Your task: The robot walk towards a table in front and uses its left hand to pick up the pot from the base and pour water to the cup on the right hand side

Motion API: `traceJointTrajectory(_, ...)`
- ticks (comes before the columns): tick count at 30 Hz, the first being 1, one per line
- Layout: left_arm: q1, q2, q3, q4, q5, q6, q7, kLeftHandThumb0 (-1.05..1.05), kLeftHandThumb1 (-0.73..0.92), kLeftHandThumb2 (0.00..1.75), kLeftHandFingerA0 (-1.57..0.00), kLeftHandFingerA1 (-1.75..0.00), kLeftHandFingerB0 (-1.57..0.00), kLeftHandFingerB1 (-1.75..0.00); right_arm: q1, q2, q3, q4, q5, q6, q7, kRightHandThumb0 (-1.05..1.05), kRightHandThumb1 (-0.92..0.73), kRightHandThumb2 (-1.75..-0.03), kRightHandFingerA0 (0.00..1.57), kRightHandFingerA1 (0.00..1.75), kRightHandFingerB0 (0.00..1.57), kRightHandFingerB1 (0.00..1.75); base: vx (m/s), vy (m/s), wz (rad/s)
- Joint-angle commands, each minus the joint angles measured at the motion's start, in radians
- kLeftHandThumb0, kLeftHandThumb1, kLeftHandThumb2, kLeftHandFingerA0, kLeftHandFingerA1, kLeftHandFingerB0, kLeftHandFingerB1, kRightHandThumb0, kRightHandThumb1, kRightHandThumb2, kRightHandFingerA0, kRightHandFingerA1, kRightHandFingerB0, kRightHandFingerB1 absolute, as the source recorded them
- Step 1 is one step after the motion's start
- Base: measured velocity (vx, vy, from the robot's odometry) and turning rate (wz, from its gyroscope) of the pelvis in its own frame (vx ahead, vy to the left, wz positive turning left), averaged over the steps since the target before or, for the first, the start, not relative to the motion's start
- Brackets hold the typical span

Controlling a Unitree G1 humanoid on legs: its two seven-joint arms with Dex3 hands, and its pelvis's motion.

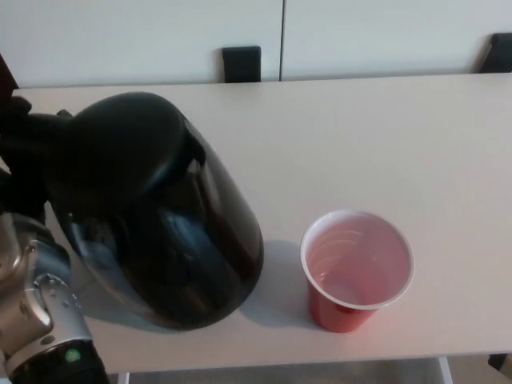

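Left hand (24,152) half-hidden behind pot (156,212)

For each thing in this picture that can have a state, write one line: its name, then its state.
Pot: lid closed, tilted back, spout away from the cup.
Cup: upright on the table, a little clear liquid at the bottom.
Left hand: at the pot's handle, grip hidden.
Right hand: not in view.
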Motion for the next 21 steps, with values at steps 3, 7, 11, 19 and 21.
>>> traceJointTrajectory(3, 0.015, -0.075, 0.017, -0.003, -0.262, 0.156, 0.055, -0.07, 0.58, 0.56, -0.87, -1.75, -0.60, -1.59, -0.054, -0.029, 0.000, -0.018, -0.012, -0.053, -0.028, -0.44, -0.50, -0.74, 0.25, 0.49, 0.32, 0.54, 0.00, 0.000, 0.00)
traceJointTrajectory(7, 0.015, -0.074, -0.011, -0.018, -0.260, 0.156, 0.071, -0.08, 0.60, 0.56, -0.87, -1.75, -0.60, -1.58, -0.056, -0.029, -0.001, -0.023, -0.014, -0.052, -0.030, -0.44, -0.50, -0.74, 0.26, 0.49, 0.32, 0.54, 0.00, 0.000, 0.00)
traceJointTrajectory(11, 0.032, -0.070, -0.060, -0.030, -0.241, 0.133, 0.075, -0.09, 0.60, 0.57, -0.87, -1.75, -0.64, -1.54, -0.060, -0.030, -0.002, -0.024, -0.012, -0.052, -0.027, -0.46, -0.48, -0.75, 0.26, 0.50, 0.33, 0.55, 0.00, 0.000, 0.00)
traceJointTrajectory(19, 0.193, 0.164, -0.386, -0.082, -0.101, -0.037, -0.288, -0.75, 0.47, 0.80, 0.00, 0.00, 0.00, -0.09, -0.081, -0.038, 0.010, -0.024, -0.023, -0.067, -0.031, -0.45, -0.48, -0.75, 0.30, 0.52, 0.34, 0.56, 0.00, 0.000, 0.00)
traceJointTrajectory(21, 0.199, 0.209, -0.436, -0.127, -0.066, -0.059, -0.287, -0.77, 0.47, 0.81, 0.00, 0.00, 0.00, -0.07, -0.088, -0.037, 0.007, -0.030, -0.015, -0.054, -0.025, -0.44, -0.49, -0.74, 0.28, 0.51, 0.33, 0.55, 0.00, 0.000, 0.00)
